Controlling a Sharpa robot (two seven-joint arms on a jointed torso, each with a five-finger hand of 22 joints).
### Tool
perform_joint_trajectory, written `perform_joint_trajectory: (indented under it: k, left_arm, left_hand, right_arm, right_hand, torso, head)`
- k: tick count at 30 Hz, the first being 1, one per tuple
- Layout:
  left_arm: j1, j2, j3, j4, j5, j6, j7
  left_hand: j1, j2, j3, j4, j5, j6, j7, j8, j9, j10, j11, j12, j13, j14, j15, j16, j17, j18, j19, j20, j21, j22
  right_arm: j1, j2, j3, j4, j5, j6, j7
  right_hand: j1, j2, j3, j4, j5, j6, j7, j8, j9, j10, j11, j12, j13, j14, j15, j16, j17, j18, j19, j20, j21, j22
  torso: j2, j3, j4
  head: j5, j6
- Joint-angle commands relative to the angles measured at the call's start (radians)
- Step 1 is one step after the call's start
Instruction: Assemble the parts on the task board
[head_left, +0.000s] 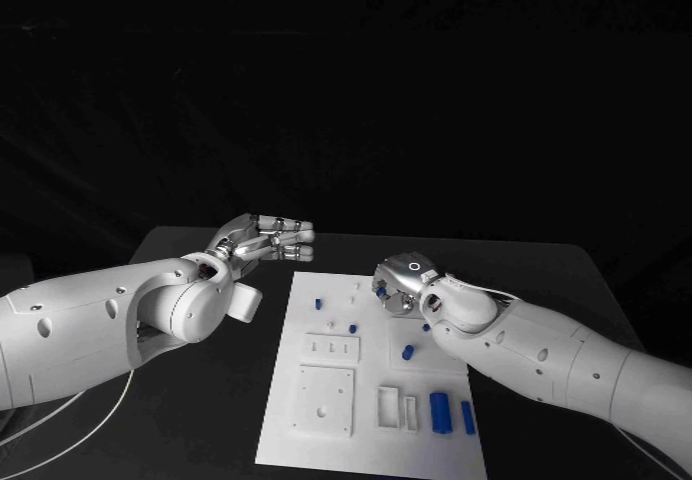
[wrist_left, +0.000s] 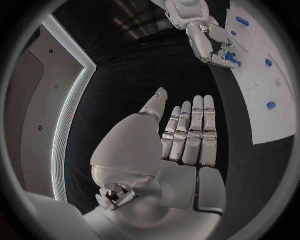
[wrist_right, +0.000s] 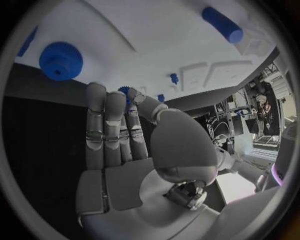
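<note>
The white board (head_left: 378, 385) lies in the lower middle of the head view, on the black table (head_left: 562, 270). Small blue parts sit on it: two upright cylinders (head_left: 440, 412) near its lower right edge, another piece (head_left: 408, 351) at mid-board, and a few small ones near its upper end. My right hand (head_left: 400, 283) hovers over the board's upper right edge. From its wrist I see a small blue part (wrist_right: 125, 93) at my fingertips there, thumb and fingers (wrist_right: 106, 117) closing around it; a big round blue piece (wrist_right: 60, 60) lies at that frame's upper left. My left hand (head_left: 267, 238) is above the table, beyond the board's upper left corner, fingers (wrist_left: 190, 130) straight, side by side, grasping nothing.
</note>
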Motion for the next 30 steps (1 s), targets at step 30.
perform_joint_trajectory:
  k: [30]
  left_arm:
    - [0.018, 0.026, 0.002, 0.002, -0.006, 0.018, 0.004]
  left_hand:
    - [-0.007, 0.002, -0.003, -0.005, 0.003, -0.002, -0.001, 0.005, 0.001, -0.006, 0.003, 0.002, 0.001, -0.002, 0.005, 0.005, 0.001, -0.006, -0.007, 0.001, 0.004, -0.002]
  right_arm:
    - [0.018, 0.137, 0.001, -0.111, -0.031, -0.066, -0.066]
  right_hand:
    - [0.007, -0.001, 0.003, 0.001, 0.001, 0.005, -0.001, 0.000, -0.001, 0.037, -0.035, 0.002, 0.003, 0.002, -0.005, -0.012, 0.006, 0.021, 0.005, 0.001, -0.036, 0.041]
  torso:
    - [0.023, -0.0103, 0.0188]
  head:
    - [0.008, 0.033]
